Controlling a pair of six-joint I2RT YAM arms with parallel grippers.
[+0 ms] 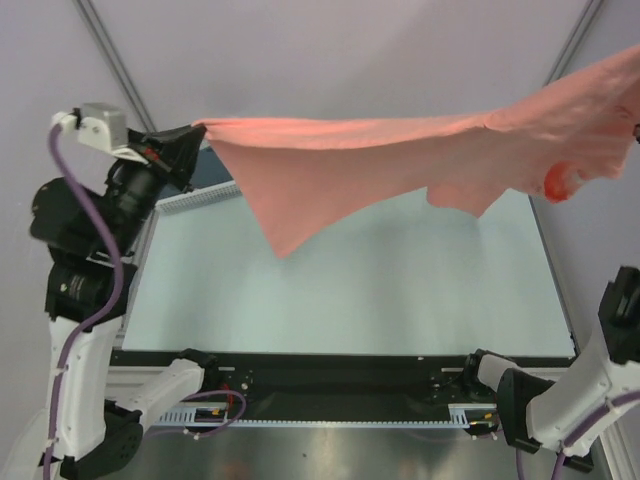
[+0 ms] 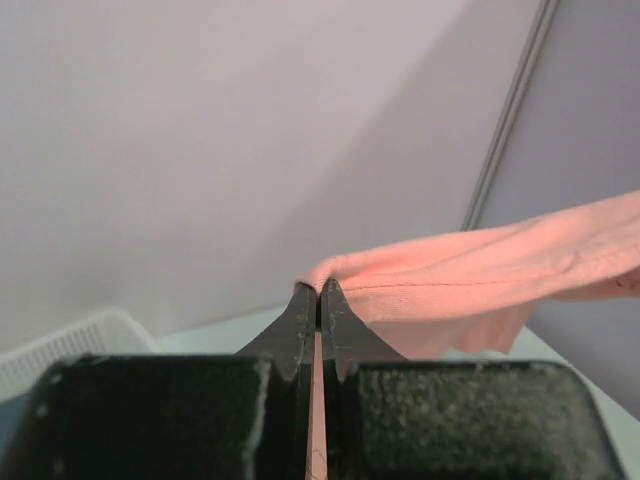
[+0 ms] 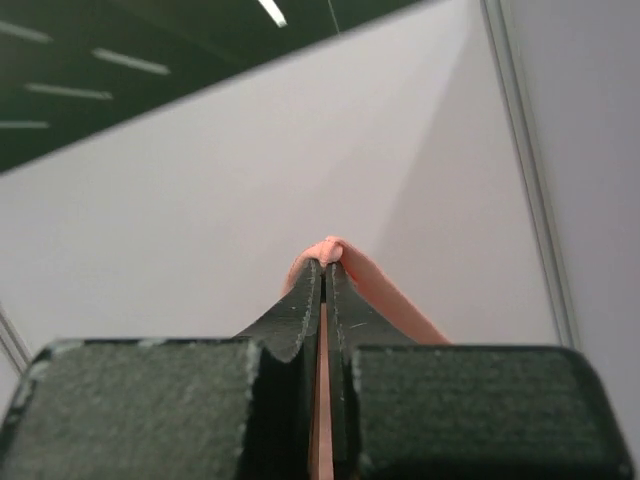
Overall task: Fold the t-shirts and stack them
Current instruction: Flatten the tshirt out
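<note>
A salmon-pink t-shirt (image 1: 400,150) hangs stretched in the air above the table, held at both ends. My left gripper (image 1: 200,128) is raised at the far left and is shut on one corner of the shirt. In the left wrist view its jaws (image 2: 319,290) pinch the cloth (image 2: 480,270), which runs off to the right. In the right wrist view my right gripper (image 3: 326,262) is shut on another fold of the shirt (image 3: 385,290). In the top view the right gripper is out of frame beyond the right edge. A loose flap sags toward the table in the middle.
The pale green table top (image 1: 400,290) lies below the shirt. A white lattice basket (image 1: 200,196) stands at the table's far left, behind the left arm, and also shows in the left wrist view (image 2: 60,345). The arm bases sit along the near edge.
</note>
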